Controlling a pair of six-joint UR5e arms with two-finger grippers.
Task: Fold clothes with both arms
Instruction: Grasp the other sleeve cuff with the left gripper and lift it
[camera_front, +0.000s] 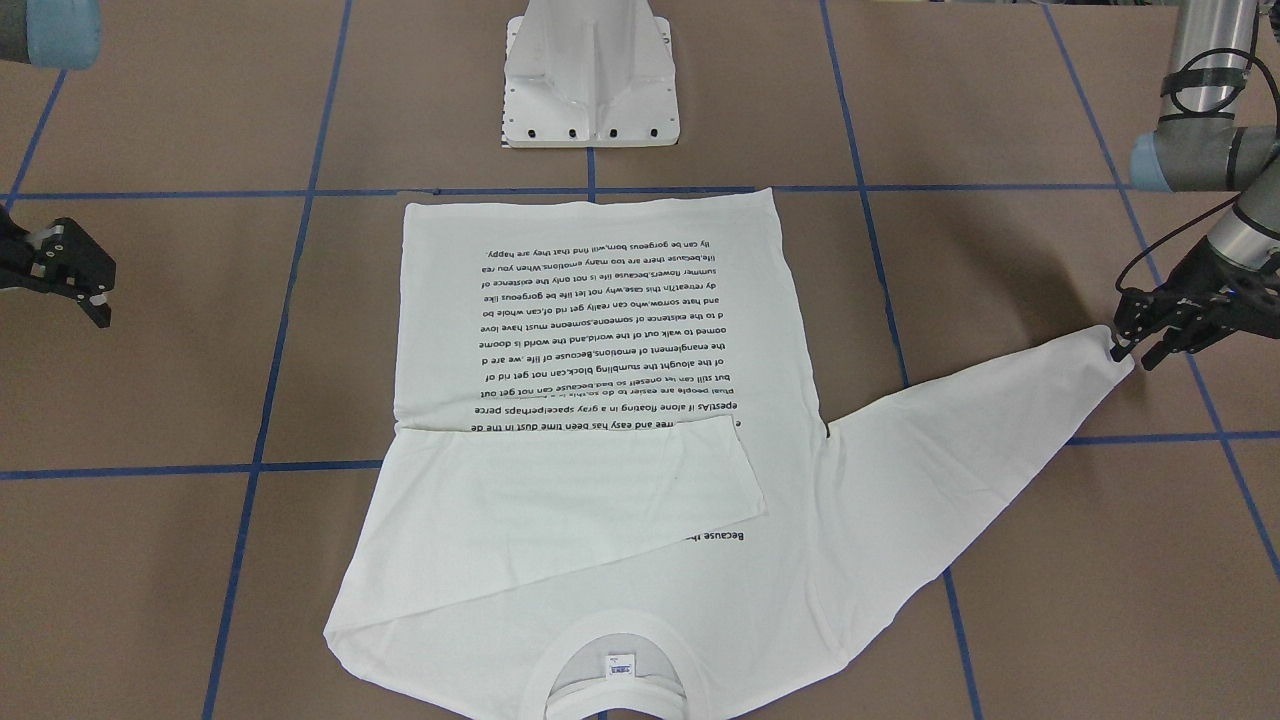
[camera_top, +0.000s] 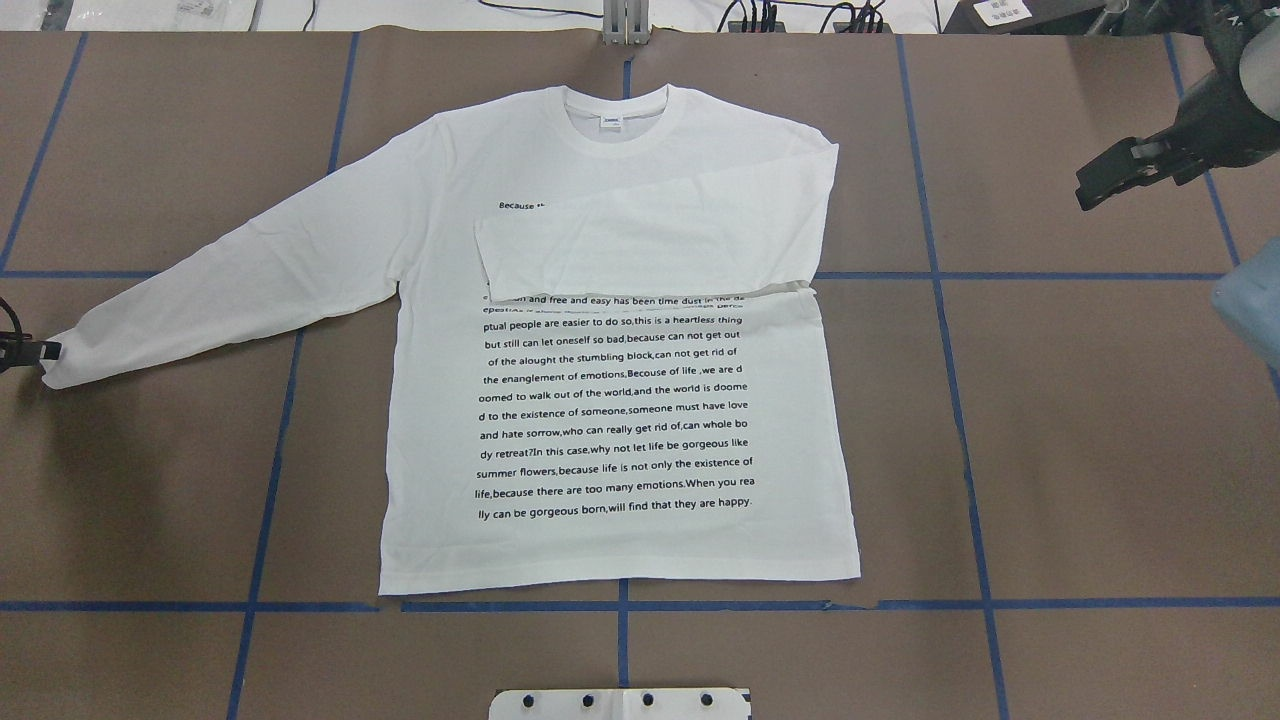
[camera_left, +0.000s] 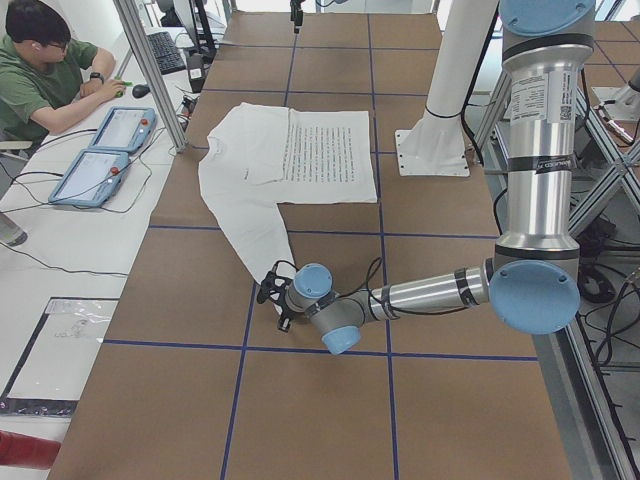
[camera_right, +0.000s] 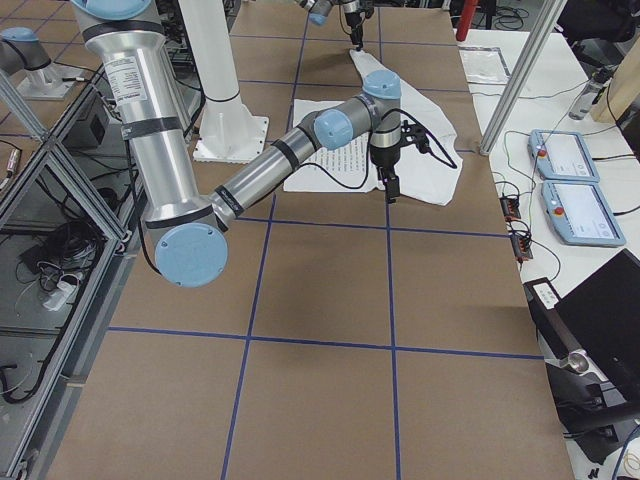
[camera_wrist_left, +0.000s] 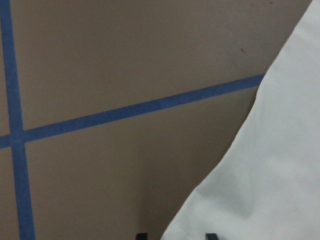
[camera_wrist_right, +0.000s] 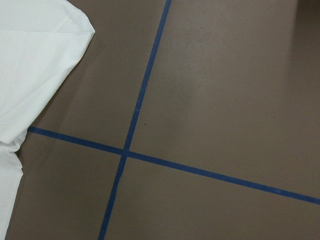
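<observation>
I have the white long-sleeved cotton T-shirt (camera_top: 800, 540) lying flat and face up in the middle of the brown table (camera_top: 1080, 420), which is ruled into squares by blue tape lines (camera_top: 1090, 275). Its hem is towards the robot's white pedestal base (camera_front: 590, 100) and its ribbed round collar (camera_top: 620, 150), with a small tag (camera_top: 610, 121) inside, is on the far side. The block of small black printed text (camera_top: 615, 420) reads upright from my overhead camera. The sleeve on the robot's right (camera_top: 640, 245) lies folded across the chest and hides most of the top lines of print. The other sleeve (camera_top: 220, 290) runs out flat and slantwise towards the left arm. The black two-finger left gripper (camera_front: 1133, 356) sits low at that sleeve's cuff. On the left wrist camera I can see its fingertips (camera_wrist_left: 141, 235) standing apart, with the white cloth's edge lying between them, so the claw is spread and is not pinching. The black right gripper (camera_front: 90, 295) hangs over bare table, well apart from the shirt's folded shoulder, with nothing in it. I cannot tell whether its claw is spread or closed
</observation>
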